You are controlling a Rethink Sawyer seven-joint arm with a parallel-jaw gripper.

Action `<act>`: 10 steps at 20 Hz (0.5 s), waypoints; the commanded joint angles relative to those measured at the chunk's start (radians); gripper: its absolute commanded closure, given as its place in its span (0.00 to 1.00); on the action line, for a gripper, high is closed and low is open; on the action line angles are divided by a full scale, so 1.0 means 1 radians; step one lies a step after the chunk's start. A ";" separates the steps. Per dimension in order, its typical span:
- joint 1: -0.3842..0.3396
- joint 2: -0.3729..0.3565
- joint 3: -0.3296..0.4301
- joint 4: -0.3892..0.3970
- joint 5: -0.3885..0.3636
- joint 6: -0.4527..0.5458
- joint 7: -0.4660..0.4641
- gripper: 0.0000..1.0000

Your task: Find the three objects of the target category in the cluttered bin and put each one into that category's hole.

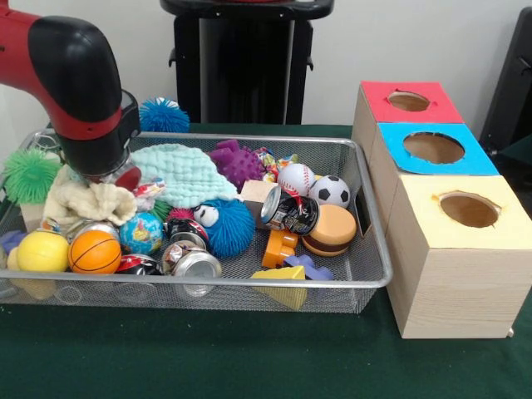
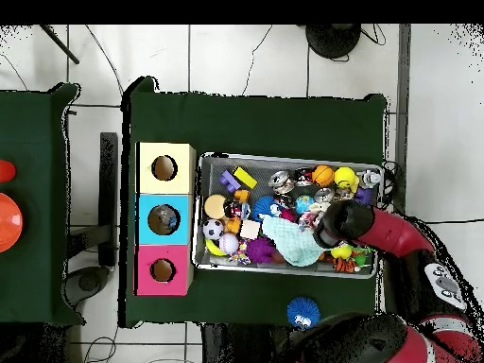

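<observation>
**Arm head low over bin's cloth end, claw hidden**

Claw (image 1: 106, 173): only a clear-and-red tip peeks out under the black arm head in the front view; released or clenched, cannot tell. In the overhead view the arm (image 2: 397, 233) covers it entirely.

Right under/beside the tip: cream cloth (image 1: 87, 202), bunched, touching or nearly so. Mint cloth (image 1: 179, 173) just beside, spreading toward bin middle. Green spiky ball (image 1: 30, 174) on the other side, at the bin's end wall.

Below the claw in the front view, toward the near rim: globe ball (image 1: 140, 233), basketball (image 1: 95, 252), yellow ball (image 1: 42, 251), silver can (image 1: 191, 264) lying on its side, open end toward camera.

Further out past the mint cloth: blue fuzzy ball (image 1: 227, 226) with googly eyes, purple spiky toy (image 1: 236, 163), wood cube (image 1: 257, 198), dark can (image 1: 290, 211) tilted, baseball (image 1: 296, 179), soccer ball (image 1: 330, 191), toy burger (image 1: 331, 230), orange piece (image 1: 279, 248), yellow wedge (image 1: 285, 285).

All in the wire bin (image 1: 376, 249), on green table (image 1: 249, 357).

Well apart from claw, beyond bin's far end: three boxes in a row, touching: red box (image 1: 411, 101), blue box (image 1: 435, 148), yellow box (image 1: 465, 209), each with one round top hole. Target category cannot be told from the pictures.

Outside bin, behind the arm: blue spiky ball (image 1: 164, 115) on table.
</observation>
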 commanded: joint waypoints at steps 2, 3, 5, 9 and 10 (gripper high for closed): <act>-0.027 0.171 0.144 0.237 -0.013 -0.120 -0.030 1.00; -0.029 0.177 0.150 0.240 -0.010 -0.138 -0.021 1.00; -0.030 0.185 0.159 0.246 -0.004 -0.165 -0.005 1.00; 0.033 0.168 0.119 0.232 -0.030 -0.216 0.043 1.00; 0.041 0.166 0.114 0.227 -0.031 -0.214 0.045 1.00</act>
